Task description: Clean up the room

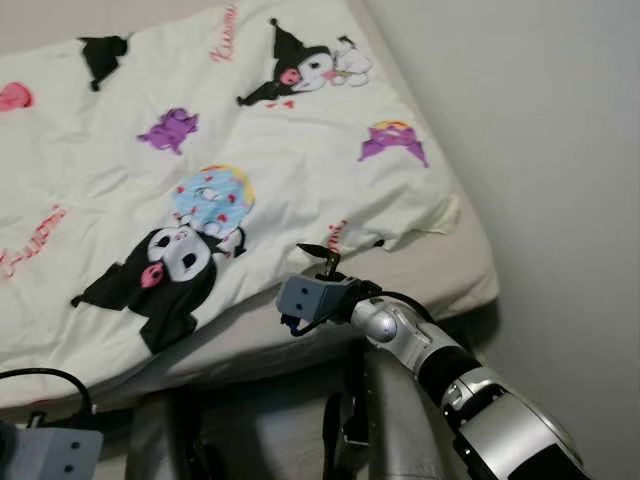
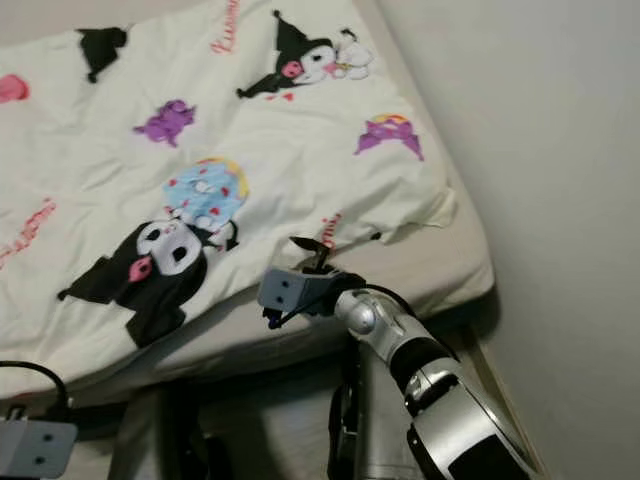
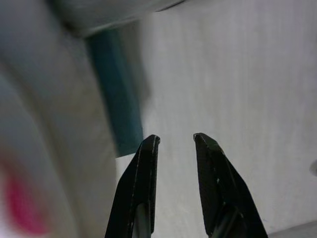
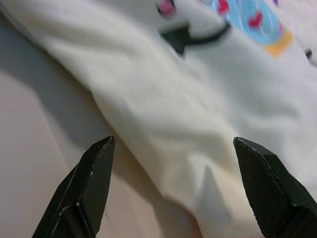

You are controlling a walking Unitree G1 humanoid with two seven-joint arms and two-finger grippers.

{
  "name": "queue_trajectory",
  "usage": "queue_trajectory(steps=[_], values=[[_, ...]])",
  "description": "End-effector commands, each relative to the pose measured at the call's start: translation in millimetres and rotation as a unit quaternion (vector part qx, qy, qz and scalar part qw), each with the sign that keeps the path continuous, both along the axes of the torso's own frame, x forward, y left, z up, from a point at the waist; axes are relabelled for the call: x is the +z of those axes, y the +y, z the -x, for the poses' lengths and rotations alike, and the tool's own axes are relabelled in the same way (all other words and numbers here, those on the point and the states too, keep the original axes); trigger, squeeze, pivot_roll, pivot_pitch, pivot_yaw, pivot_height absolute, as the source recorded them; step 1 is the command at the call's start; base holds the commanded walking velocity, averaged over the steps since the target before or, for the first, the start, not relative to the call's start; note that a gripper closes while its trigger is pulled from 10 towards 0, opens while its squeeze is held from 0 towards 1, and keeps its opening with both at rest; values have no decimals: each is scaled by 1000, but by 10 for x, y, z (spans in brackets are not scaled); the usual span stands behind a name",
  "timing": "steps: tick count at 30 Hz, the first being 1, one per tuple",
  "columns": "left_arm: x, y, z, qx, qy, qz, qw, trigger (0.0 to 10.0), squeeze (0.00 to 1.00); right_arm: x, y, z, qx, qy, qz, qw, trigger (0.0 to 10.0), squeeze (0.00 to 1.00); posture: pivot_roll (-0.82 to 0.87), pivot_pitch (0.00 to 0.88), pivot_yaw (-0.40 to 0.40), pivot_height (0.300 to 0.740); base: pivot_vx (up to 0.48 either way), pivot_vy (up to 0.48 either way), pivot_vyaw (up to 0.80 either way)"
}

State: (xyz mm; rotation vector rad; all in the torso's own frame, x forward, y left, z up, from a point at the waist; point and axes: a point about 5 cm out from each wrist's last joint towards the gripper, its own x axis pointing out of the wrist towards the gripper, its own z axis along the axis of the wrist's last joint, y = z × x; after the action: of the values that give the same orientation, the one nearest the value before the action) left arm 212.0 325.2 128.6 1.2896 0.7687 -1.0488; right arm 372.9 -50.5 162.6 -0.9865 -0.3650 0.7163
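From the head we see our right gripper (image 1: 322,256) over the near edge of the cream cartoon-printed quilt (image 1: 200,170) on the beige mattress (image 1: 440,265). Its wrist view shows its fingers spread wide above the hem; closing short would pinch nothing. Our left gripper (image 3: 176,141) hangs low, fingers slightly parted.

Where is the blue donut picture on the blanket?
The donut sits mid-blanket, just above the big black-and-white character, left of the right gripper.

duvet (image 1: 200,150) lay on mattress (image 1: 440,265), covering all but its near and right edges | wall (image 1: 540,150) stood right of mattress | right gripper (image 1: 322,252) hovered over near edge, beside duvet corner
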Motion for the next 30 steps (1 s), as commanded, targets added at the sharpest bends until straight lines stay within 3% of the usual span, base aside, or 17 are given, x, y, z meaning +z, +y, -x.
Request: queue_trajectory(steps=[1, 5, 6, 8, 9, 12, 13, 14, 15, 16, 18, 22, 23, 24, 25, 27, 30], values=[[-29, -36, 3, -3, -3, 3, 1000, 10000, 0, -103, 3, 35, 0, 14, 9, 1000, 10000, 0, -42, 513, -48, 564, 0, 0, 0], [11, -89, -28, 2, -9, 24, 1000, 10000, 0, -104, 3, 35, 0, 14, 8, 1000, 10000, 0, -43, 513, -49, 564, 0, 0, 0], [71, -180, -64, 10, -18, 72, 997, 10000, 0, -103, -2, 32, -2, 16, 5, 1000, 10000, 0, -43, 514, -49, 564, 0, 0, 0], [289, -508, -168, 60, -31, 261, 963, 10000, 0, -87, -29, 11, -17, 38, -30, 999, 10000, 0, -40, 512, -49, 564, 0, 0, 0], [289, -508, -168, 60, -31, 261, 963, 10000, 0, -87, -29, 11, -17, 38, -30, 999, 10000, 0, -40, 512, -49, 564, 0, 0, 0], [482, -822, -221, 69, -19, 423, 903, 10000, 0, -77, -134, -80, -83, 111, -124, 983, 10000, 0, -39, 513, -47, 564, 0, 0, 0], [482, -822, -221, 69, -19, 423, 903, 10000, 0, -77, -134, -80, -83, 111, -124, 983, 10000, 0, -39, 513, -47, 564, 0, 0, 0], [558, -906, -264, 71, -34, 464, 882, 10000, 0, -89, -216, -123, -117, 125, -133, 976, 10000, 0, -38, 514, -45, 564, 0, 0, 0], [558, -906, -264, 71, -34, 464, 882, 10000, 0, -89, -216, -123, -117, 125, -133, 976, 10000, 0, -38, 514, -45, 564, 0, 0, 0], [613, -961, -292, 73, -45, 490, 868, 10000, 0, -98, -274, -148, -140, 131, -135, 972, 10000, 0, -38, 514, -45, 564, 0, 0, 0], [815, -1160, -399, 82, -79, 561, 820, 10000, 0, -178, -405, -152, -156, 111, -56, 980, 10000, 0, -33, 517, -44, 564, 0, 0, 0], [841, -1200, -480, 93, -118, 558, 816, 10000, 0, -245, -437, -134, -154, 101, -7, 983, 10000, 0, -32, 518, -43, 564, 0, 0, 0], [799, -1177, -554, 114, -161, 522, 830, 10000, 0, -280, -444, -120, -147, 85, 34, 985, 10000, 0, -20, 525, -39, 564, 0, 0, 0], [799, -1177, -554, 114, -161, 522, 830, 10000, 0, -280, -444, -120, -147, 85, 34, 985, 10000, 0, -20, 525, -39, 564, 0, 0, 0], [747, -1144, -609, 131, -199, 482, 843, 10000, 0, -323, -462, -107, -144, 68, 78, 984, 10000, 0, -9, 528, -35, 564, 0, 0, 0], [688, -1095, -653, 158, -247, 436, 851, 10000, 0, -365, -488, -95, -138, 38, 134, 981, 10000, 0, 6, 532, -31, 564, 0, 0, 0], [684, -1080, -648, 183, -281, 431, 838, 10000, 0, -362, -506, -108, -141, -19, 194, 971, 10000, 0, 32, 542, -22, 564, 0, 0, 0]])
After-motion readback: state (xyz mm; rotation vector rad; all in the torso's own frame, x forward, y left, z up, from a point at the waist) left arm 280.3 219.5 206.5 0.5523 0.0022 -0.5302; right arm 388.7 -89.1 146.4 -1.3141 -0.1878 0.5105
